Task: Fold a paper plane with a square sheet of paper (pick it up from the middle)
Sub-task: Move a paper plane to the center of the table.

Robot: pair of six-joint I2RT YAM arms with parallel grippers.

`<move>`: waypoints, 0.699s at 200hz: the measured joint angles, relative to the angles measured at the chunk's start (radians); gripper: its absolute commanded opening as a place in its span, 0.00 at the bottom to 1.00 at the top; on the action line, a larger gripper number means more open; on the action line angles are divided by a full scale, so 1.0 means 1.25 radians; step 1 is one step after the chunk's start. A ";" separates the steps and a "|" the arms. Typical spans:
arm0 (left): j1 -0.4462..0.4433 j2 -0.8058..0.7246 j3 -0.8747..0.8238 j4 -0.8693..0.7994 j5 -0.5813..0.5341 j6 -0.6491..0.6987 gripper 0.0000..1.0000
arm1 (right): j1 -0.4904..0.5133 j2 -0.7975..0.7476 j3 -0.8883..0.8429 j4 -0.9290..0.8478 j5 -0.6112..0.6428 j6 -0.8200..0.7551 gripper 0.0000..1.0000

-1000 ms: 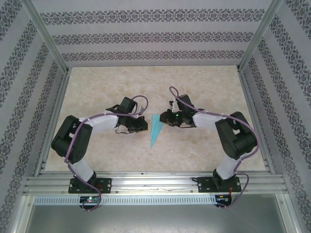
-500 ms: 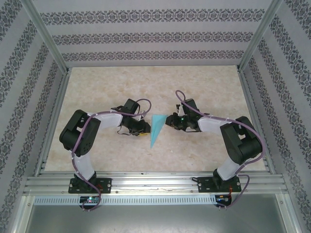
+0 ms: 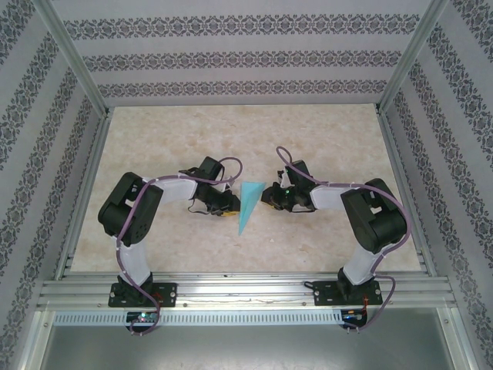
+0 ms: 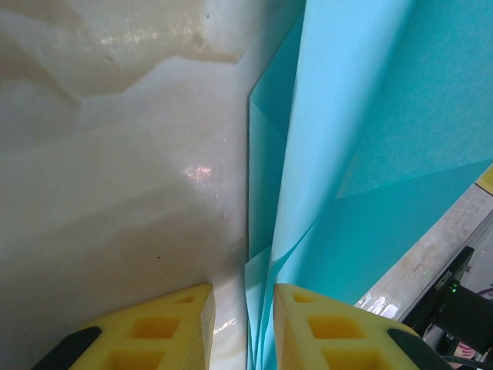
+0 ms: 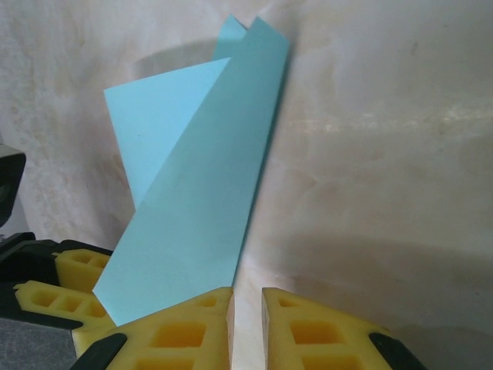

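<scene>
Mid-tabletop, between the two hands: slim pointed turquoise-blue paper plane (image 3: 247, 205). Long axis running far to near, leaning a little leftward toward the near end. Sharp tip aimed at the near edge and the arm bases, broad blunt end toward the back wall. Resting on the beige marbled tabletop (image 3: 331, 139), glossy enough to carry a pale highlight in the left wrist view.

Left hand (image 3: 226, 208) just beside the plane's left edge, about halfway along. Right hand (image 3: 269, 196) just beside the right edge, nearer the broad end. Both low over the surface, facing each other across the paper.

From the left wrist: left hand (image 4: 243, 308) with yellow, hollow-celled plastic fingers (image 4: 173, 327) narrowly apart. Stacked folded edges of the plane (image 4: 370, 154) sitting in that gap, hard against the right-in-view finger, bare tabletop showing beside the other; not pinched. Thin matte paper, crisp straight creases, overlapping triangular layers.

From the right wrist: right hand (image 5: 247, 301) with matching yellow fingers (image 5: 316, 335) a slit apart, nothing between. Plane (image 5: 192, 216) ahead and to the left in view, a long panel tilted up, its lower corner overlapping the left-in-view finger, shadow cast on the tabletop behind.
</scene>
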 measured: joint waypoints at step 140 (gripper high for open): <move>-0.031 0.016 0.017 0.051 0.000 -0.029 0.25 | 0.050 0.007 0.000 0.021 0.005 0.034 0.22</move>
